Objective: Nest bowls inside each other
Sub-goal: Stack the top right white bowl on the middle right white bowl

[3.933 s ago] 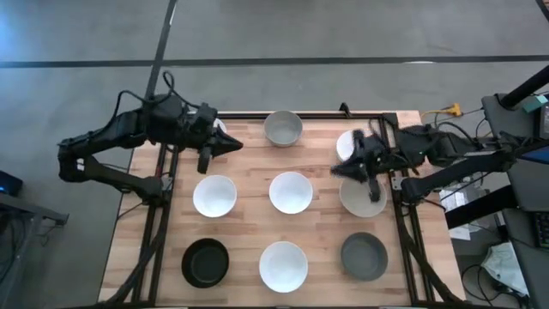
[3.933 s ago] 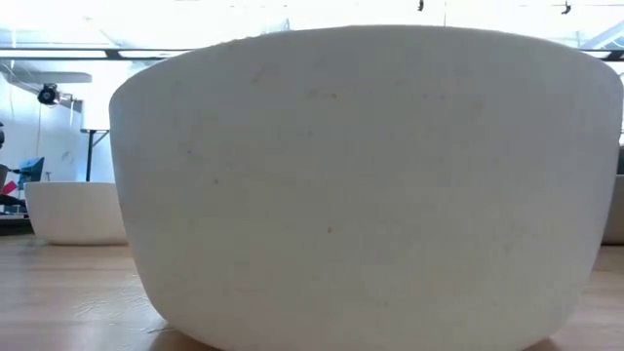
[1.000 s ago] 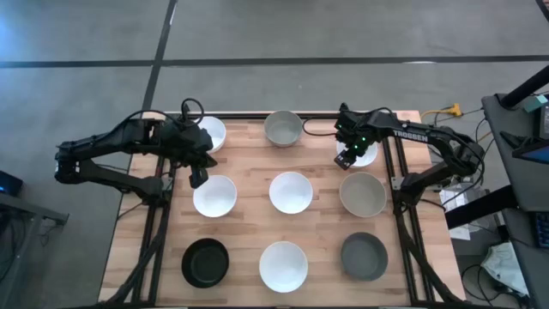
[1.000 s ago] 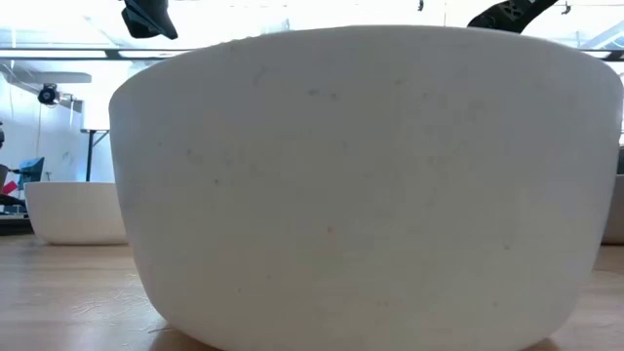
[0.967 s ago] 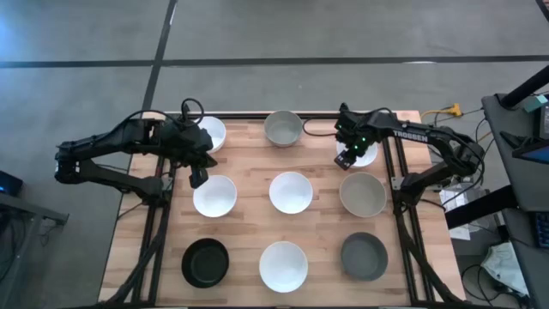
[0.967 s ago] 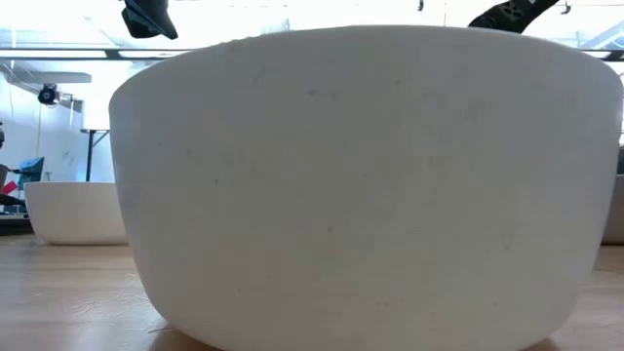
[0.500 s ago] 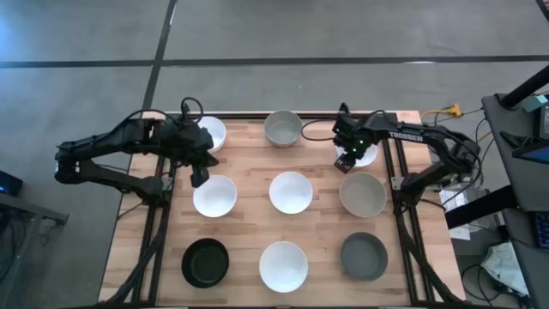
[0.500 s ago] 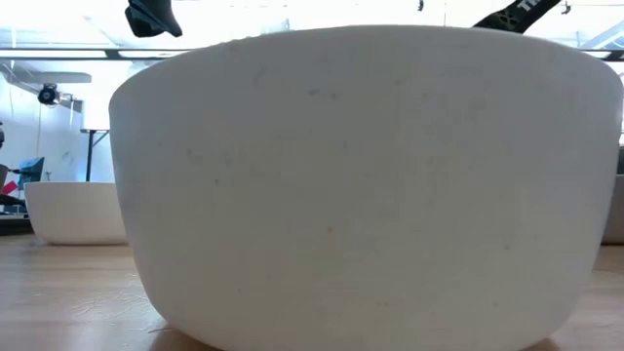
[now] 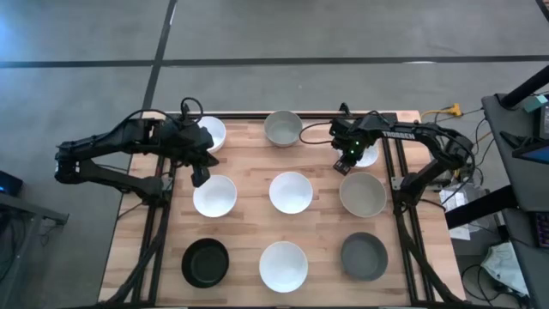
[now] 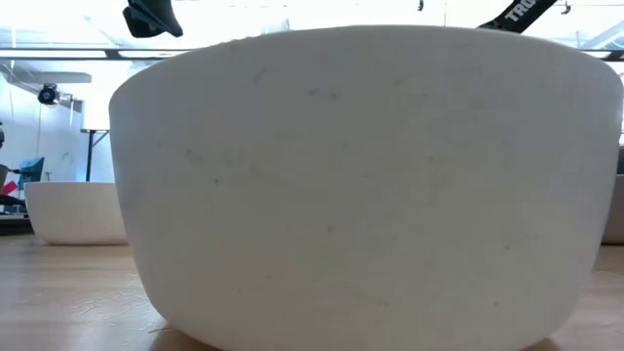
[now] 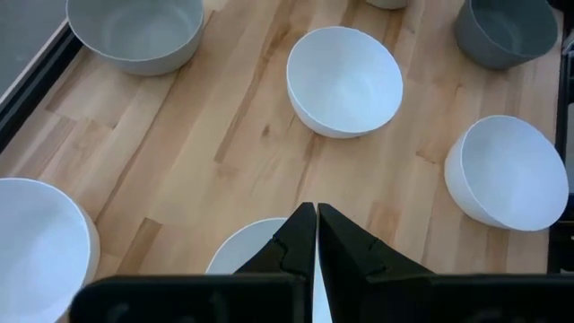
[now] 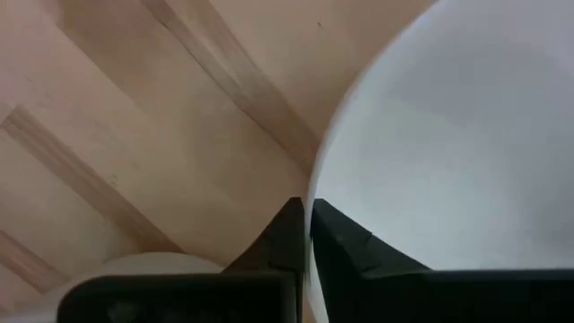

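Both arms are dark, near-black, built of jointed links with black cables looping beside them. The left arm (image 9: 120, 150) is matte and unmarked, ending in two tapered black fingers (image 11: 291, 247) with stepped, notched inner edges. The right arm (image 9: 412, 137) carries white lettering along its forearm and a small green light at its wrist, at 9 o'clock from the lettering.

My desk (image 9: 249, 159) is pale striped wood. On it I see five white bowls (image 9: 291, 191), three grey bowls (image 9: 364, 256) and one black bowl (image 9: 206, 263).
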Controlling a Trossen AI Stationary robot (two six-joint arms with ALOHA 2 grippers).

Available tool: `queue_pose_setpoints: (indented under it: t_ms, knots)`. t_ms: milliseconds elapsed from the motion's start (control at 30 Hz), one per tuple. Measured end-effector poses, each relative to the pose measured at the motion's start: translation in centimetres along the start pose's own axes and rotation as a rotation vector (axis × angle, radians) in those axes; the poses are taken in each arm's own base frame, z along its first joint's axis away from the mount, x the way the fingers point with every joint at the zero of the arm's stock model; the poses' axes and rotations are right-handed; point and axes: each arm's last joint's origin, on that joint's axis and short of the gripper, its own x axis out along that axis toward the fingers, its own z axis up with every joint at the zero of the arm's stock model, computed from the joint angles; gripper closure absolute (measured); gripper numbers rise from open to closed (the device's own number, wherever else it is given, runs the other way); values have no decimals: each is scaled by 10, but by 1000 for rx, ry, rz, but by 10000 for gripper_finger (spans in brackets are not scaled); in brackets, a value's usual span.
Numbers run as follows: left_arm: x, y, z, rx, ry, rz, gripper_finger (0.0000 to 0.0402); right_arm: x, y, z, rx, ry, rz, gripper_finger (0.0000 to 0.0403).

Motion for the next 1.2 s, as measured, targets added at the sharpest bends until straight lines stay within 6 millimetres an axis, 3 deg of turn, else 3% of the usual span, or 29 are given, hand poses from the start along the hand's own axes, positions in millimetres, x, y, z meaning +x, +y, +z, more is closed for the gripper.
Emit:
queue_pose_setpoints:
  t_ms: [133, 300, 833, 967, 1200]
  knots:
    - [0, 0, 0, -1, 1, 0, 402, -7, 1, 0, -6, 9, -1, 389]
    - [0, 0, 0, 1, 2, 0, 402, -35, 3, 1, -33, -1, 0, 391]
    - [1, 0, 0, 8, 3, 0, 402, -158, 20, 18, -79, -260, 3, 390]
    - [1, 0, -1, 8, 7, 1, 402, -177, 37, 14, -188, -331, 10, 390]
    - [0, 0, -2, 52, 16, 0, 402, -190, 91, -9, -555, -428, 26, 390]
